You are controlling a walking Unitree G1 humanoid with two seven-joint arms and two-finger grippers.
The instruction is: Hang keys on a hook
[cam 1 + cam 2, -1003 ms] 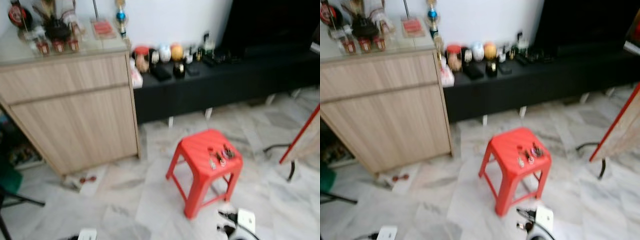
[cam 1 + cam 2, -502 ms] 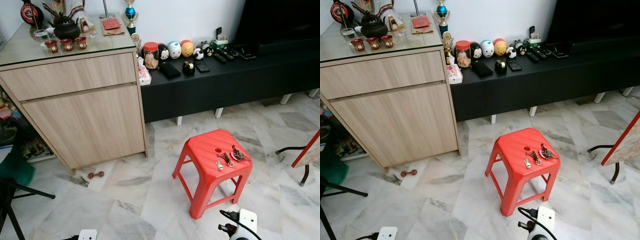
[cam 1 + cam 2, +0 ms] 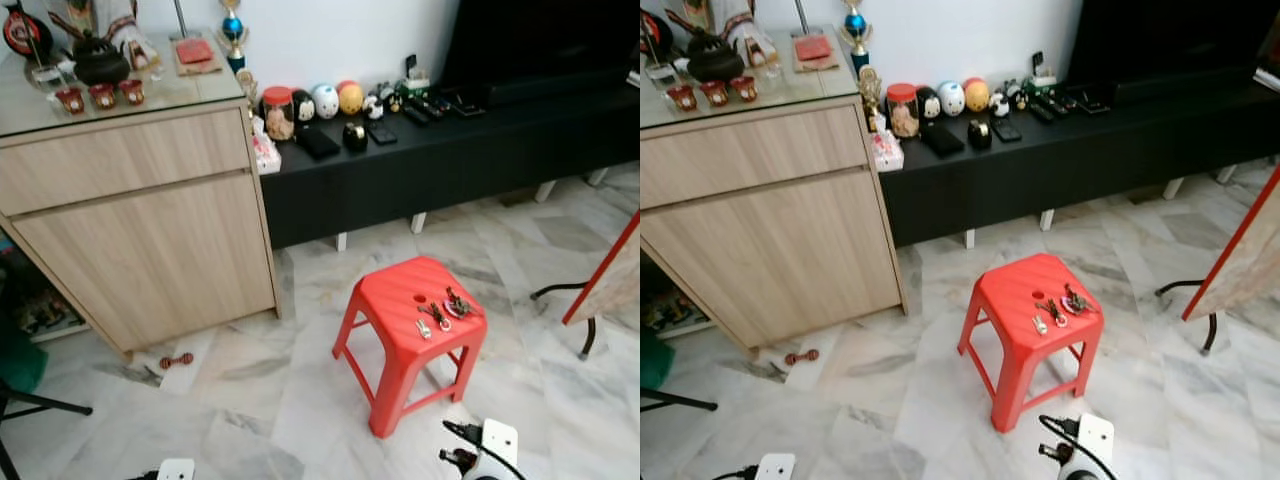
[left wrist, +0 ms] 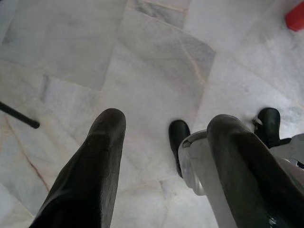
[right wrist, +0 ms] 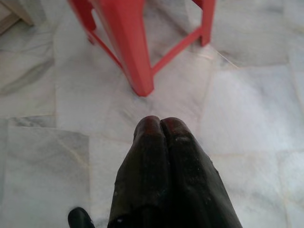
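Room: marble floor (image 3: pixel 250 400) in pale grey veined tiles; a white wall runs along the top of the head views.
Stool: a red plastic stool (image 3: pixel 400 300) stands on the floor, lower right of centre in the left eye view.
Keys: a bunch of keys (image 3: pixel 445 308) lies on the right part of the stool's seat, beside a small round hole in it.
Cabinet: a light wood cabinet (image 3: pixel 140 220) fills the upper left, with a dark teapot (image 3: pixel 98 62) and small red cups (image 3: pixel 100 96) on its glass top.
Bench: a long black TV bench (image 3: pixel 450 150) runs along the upper right, carrying round figurines (image 3: pixel 338 99) and a jar (image 3: pixel 279 113).
Left gripper: the left gripper (image 4: pixel 166 142) hangs over bare floor, fingers spread wide and empty, well apart from the keys.
Right gripper: the right gripper (image 5: pixel 160 124) hangs low near a stool leg, fingertips pressed together with nothing between them; the keys lie up on the seat, away from it.
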